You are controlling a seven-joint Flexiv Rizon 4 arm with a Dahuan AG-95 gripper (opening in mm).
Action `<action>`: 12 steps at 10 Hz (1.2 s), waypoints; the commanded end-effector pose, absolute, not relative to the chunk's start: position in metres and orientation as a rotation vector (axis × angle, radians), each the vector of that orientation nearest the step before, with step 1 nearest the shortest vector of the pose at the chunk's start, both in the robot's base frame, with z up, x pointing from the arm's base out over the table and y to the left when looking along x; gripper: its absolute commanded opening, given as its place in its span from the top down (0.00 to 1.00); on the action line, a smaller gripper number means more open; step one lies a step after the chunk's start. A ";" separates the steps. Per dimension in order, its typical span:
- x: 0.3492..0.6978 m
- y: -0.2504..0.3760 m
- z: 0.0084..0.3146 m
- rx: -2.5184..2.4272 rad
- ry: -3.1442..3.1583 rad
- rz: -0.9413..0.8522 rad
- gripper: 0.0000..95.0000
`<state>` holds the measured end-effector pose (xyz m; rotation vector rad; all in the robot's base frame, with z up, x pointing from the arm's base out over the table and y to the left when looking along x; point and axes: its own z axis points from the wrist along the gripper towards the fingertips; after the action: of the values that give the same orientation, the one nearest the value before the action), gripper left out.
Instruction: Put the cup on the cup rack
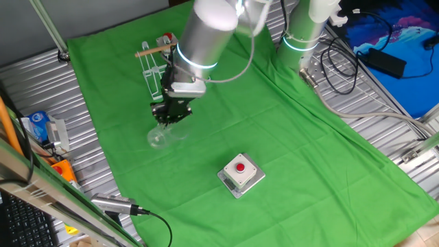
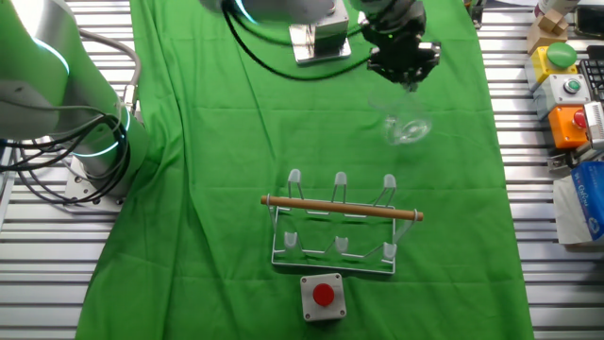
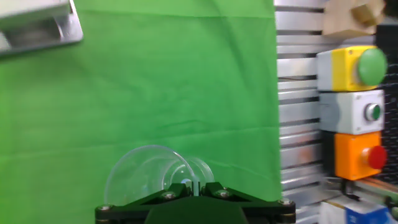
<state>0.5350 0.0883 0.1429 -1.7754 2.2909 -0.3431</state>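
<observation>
Around cup (image 2: 408, 126): I see bare cloth (image 2: 236, 142) on every side.
Cup to rack (image 2: 341, 219): open cloth between, well apart.
Behind rack: button box (image 2: 323, 297) just beside its base.
Cloth edge: control boxes (image 2: 566, 94) near the cup.

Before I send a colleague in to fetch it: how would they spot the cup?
Above the green cloth, look beyond the white wire cup rack, under the black end effector. The cup is a small clear glass; unlike its neighbours it is colourless, showing only as faint outlines.
</observation>
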 end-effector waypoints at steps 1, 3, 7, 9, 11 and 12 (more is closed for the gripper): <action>0.537 0.085 0.135 -1.718 2.327 -0.305 1.00; 0.536 0.084 0.134 -1.749 2.303 -0.321 1.00; 0.538 0.087 0.142 -1.793 2.277 -0.360 1.00; 0.538 0.087 0.142 -1.793 2.270 -0.366 1.00; 0.538 0.087 0.142 -1.800 2.249 -0.379 1.00; 0.538 0.087 0.142 -1.800 2.240 -0.387 1.00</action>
<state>0.5356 0.0862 0.1435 -1.8013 2.2374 -0.3880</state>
